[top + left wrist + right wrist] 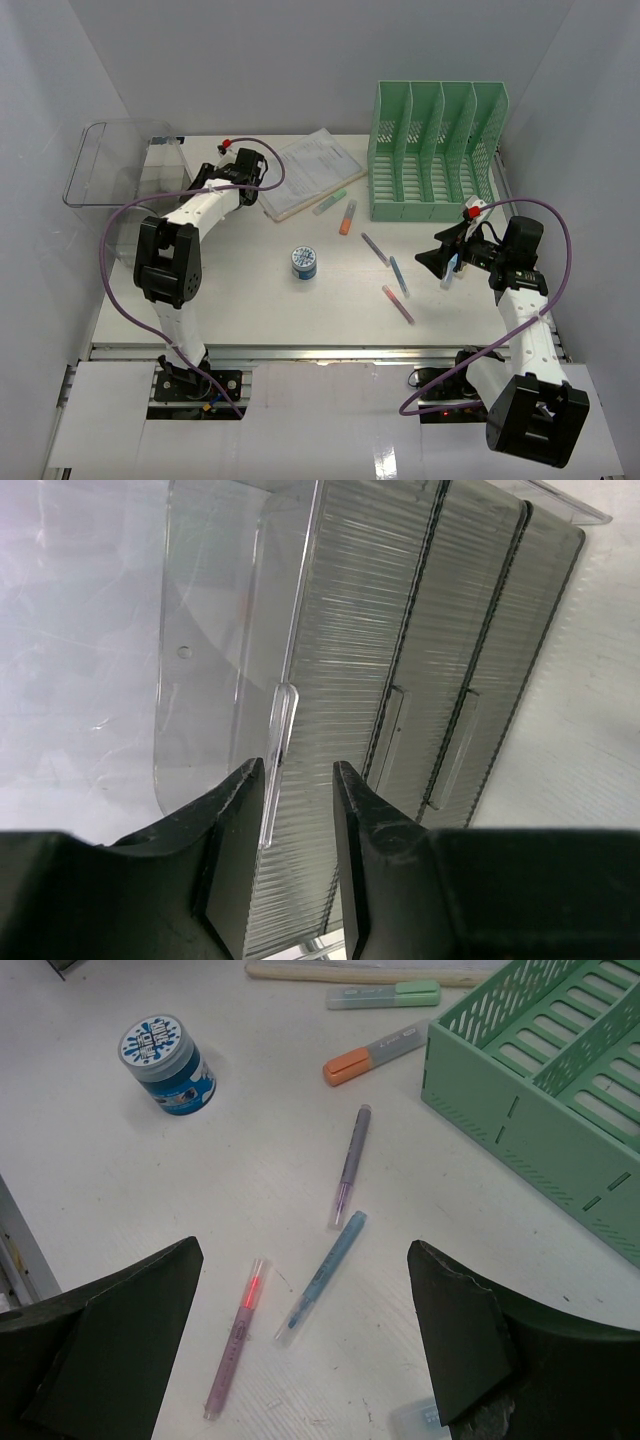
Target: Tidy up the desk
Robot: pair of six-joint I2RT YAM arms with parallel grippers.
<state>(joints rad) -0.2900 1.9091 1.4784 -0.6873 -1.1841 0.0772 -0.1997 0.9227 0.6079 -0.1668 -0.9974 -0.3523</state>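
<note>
Robotics lab cell, standing in as office workspace. Plain white panel walls enclosing large flat white bench on three sides. Two white-and-black robot arms standing at silver metal front rail, purple cables looping from them. Office stock lying about: mint-green slotted plastic file rack, clear plastic bin, printed paper sheets on board, orange-capped and green-capped highlighters, thin coloured pens, small blue round jar with printed lid.
</note>
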